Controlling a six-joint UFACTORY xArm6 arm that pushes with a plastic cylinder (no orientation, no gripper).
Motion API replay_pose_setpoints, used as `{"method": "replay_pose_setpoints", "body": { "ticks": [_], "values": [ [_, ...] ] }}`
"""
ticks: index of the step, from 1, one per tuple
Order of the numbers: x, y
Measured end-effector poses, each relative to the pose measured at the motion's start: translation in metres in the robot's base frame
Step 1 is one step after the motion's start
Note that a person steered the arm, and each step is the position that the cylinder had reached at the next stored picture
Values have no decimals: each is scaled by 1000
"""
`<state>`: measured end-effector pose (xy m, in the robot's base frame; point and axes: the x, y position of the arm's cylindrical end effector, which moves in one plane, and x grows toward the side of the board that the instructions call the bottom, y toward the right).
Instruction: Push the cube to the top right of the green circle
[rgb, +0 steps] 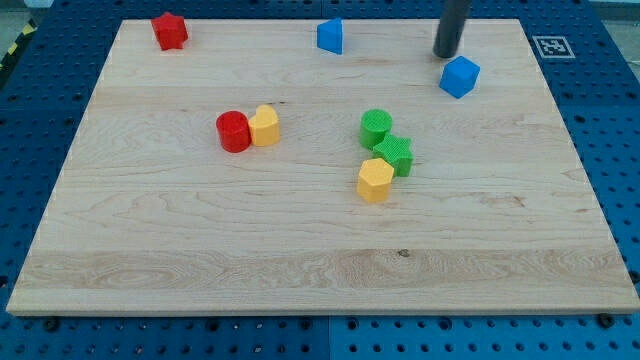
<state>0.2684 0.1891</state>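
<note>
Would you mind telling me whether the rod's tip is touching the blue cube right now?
Apart. The camera view shows a strip of bare wood between my tip and the blue cube, which sits just below and right of it.

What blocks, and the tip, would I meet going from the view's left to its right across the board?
Red star → red cylinder → yellow block → blue block at the top → my tip → blue cube. The green circle, green star and yellow hexagon overlap in left-right position, so I leave them out.
</note>
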Motion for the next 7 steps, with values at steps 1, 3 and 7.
{"method": "replay_pose_setpoints", "body": {
  "ticks": [1, 3, 7],
  "values": [
    [46, 2],
    [65, -67],
    [90, -43]
  ]
}}
